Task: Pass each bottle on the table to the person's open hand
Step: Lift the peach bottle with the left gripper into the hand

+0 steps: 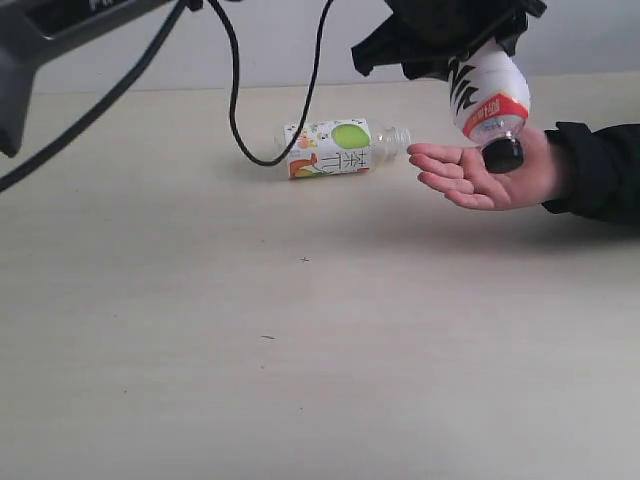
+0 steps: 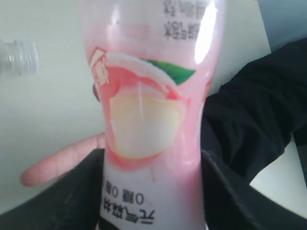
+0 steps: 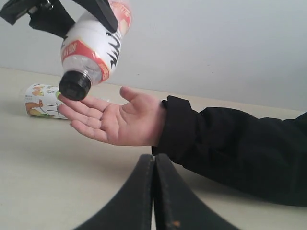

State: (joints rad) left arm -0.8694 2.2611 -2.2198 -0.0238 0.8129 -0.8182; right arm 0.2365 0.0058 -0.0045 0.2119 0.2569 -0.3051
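A pink-red bottle (image 1: 487, 95) with a black cap hangs cap-down, tilted, just above the person's open hand (image 1: 480, 175). My left gripper (image 1: 450, 30) has reached across to the right and is shut on the bottle's body (image 2: 151, 120). In the right wrist view the bottle's cap (image 3: 74, 86) hovers over the fingers of the hand (image 3: 120, 120). A green-spotted bottle (image 1: 335, 148) lies on its side on the table (image 1: 300, 350), just left of the hand. My right gripper (image 3: 154, 163) is shut and empty, well above the table near the sleeve.
A black cable (image 1: 240, 100) loops down from the left arm in the air in front of the lying bottle. The person's black jacket sleeve (image 1: 600, 170) comes in from the right edge. A pale wall stands behind the table.
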